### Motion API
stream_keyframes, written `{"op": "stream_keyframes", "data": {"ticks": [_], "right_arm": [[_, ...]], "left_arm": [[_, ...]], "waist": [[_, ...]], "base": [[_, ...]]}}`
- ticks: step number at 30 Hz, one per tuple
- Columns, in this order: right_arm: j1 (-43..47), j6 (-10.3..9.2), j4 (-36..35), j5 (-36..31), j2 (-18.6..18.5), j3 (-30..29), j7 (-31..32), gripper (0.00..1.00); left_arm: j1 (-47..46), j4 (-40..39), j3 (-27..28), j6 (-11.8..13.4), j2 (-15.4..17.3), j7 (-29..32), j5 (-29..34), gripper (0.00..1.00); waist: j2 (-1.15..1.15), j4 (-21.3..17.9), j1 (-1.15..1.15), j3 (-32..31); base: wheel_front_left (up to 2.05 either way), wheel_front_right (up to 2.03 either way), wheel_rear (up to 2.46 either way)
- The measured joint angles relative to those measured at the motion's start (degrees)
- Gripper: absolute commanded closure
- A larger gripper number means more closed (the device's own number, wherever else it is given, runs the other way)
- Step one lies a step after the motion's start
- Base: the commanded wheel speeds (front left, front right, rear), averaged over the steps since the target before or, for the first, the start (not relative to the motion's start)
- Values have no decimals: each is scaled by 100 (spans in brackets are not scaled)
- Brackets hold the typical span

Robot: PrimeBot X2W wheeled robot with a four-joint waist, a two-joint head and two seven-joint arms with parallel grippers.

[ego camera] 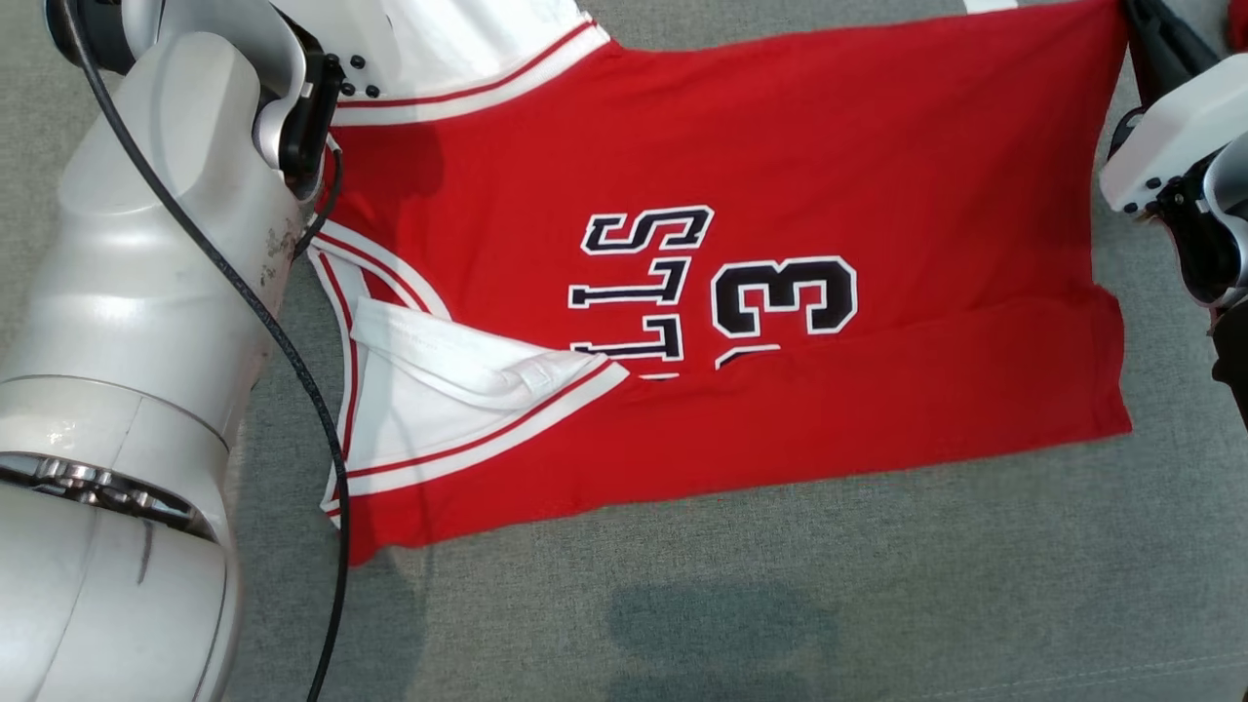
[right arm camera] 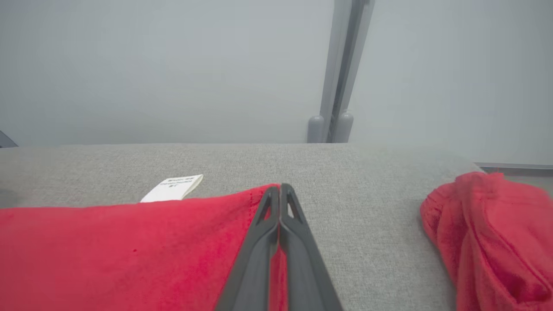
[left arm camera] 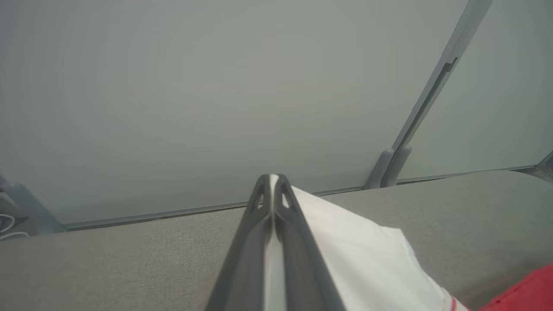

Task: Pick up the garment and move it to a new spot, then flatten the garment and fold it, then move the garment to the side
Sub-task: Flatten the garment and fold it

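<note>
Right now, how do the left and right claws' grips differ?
The left claw is shut on white fabric of the jersey, the right claw on its red fabric. The left holds the armhole end, the right the hem end, near a white label. Both grip the same jersey.

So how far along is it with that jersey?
Not done yet: the jersey lies spread flat, its near edge folded over, covering part of the lettering. In hand: the left gripper is shut on a white far corner, the right gripper on the red hem corner. Still to do: finishing the fold and moving it aside.
</note>
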Motion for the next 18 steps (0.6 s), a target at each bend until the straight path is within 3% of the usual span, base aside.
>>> {"op": "stream_keyframes", "data": {"ticks": [8,18], "right_arm": [[170,0,208,134,-69,377,-646,100],[1138,0,35,576,-514,650,-943,100]], "left_arm": [[175,-157,92,-318,-46,-320,-208,100],[1784,-1344,156,-452,111,-483,-455,100]], "waist": [[0,98,0,-226],[0,340,0,-647]], "base": [[0,0,0],[0,0,0]]}}
